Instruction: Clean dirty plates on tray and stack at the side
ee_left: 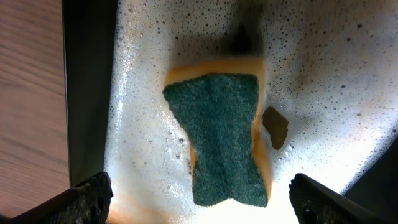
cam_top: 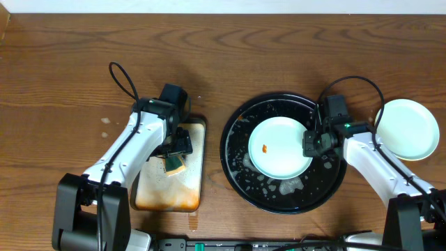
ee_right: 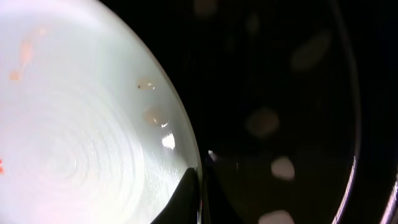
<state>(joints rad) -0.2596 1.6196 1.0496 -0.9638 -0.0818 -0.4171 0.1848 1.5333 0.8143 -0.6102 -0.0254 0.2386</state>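
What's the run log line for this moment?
left tool: open over sponge on soapy metal tray | right tool: shut on smeared plate rim, in black tray | second plate: beside black tray

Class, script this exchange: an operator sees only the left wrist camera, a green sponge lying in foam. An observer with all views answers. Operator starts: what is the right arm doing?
Observer: The right gripper is shut on the rim of a mint plate lying in the black tray.
Operator: Is that plate clean?
Observer: No, an orange smear shows on it.
Operator: Any plate outside the tray?
Observer: Yes, a second plate lies on the table, right of the tray.
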